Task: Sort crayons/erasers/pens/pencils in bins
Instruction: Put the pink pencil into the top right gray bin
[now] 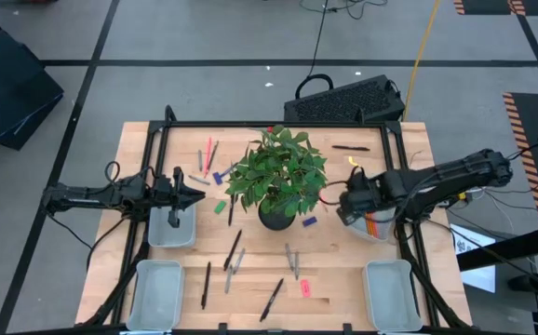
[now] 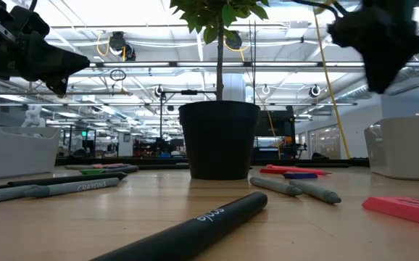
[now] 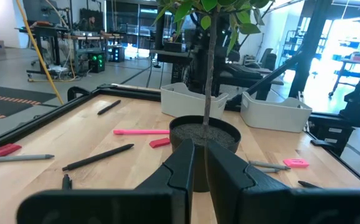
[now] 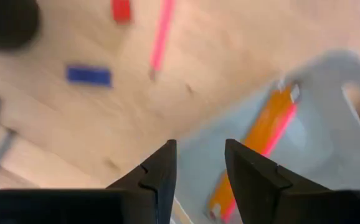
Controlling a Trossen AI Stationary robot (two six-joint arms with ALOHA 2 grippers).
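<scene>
My left gripper (image 1: 197,194) (image 3: 200,163) hovers shut and holding nothing above the far-left bin (image 1: 171,226), pointing toward the plant pot (image 1: 276,216). My right gripper (image 1: 342,207) (image 4: 200,165) hangs open over the near edge of the far-right bin (image 4: 329,124). In that bin lie orange and red pencils (image 4: 261,155). Black pens (image 1: 232,249), grey crayons (image 1: 292,259) and small erasers (image 1: 309,221) lie scattered flat on the table. A red pencil (image 1: 208,152) lies at the far left. The two near bins (image 1: 155,293) (image 1: 387,293) sit at the front corners.
The leafy plant (image 1: 278,172) in its dark pot stands mid-table between the arms. A black frame (image 1: 269,125) runs round the table's edges. A pink eraser (image 1: 305,288) and a pen (image 1: 271,300) lie near the front edge.
</scene>
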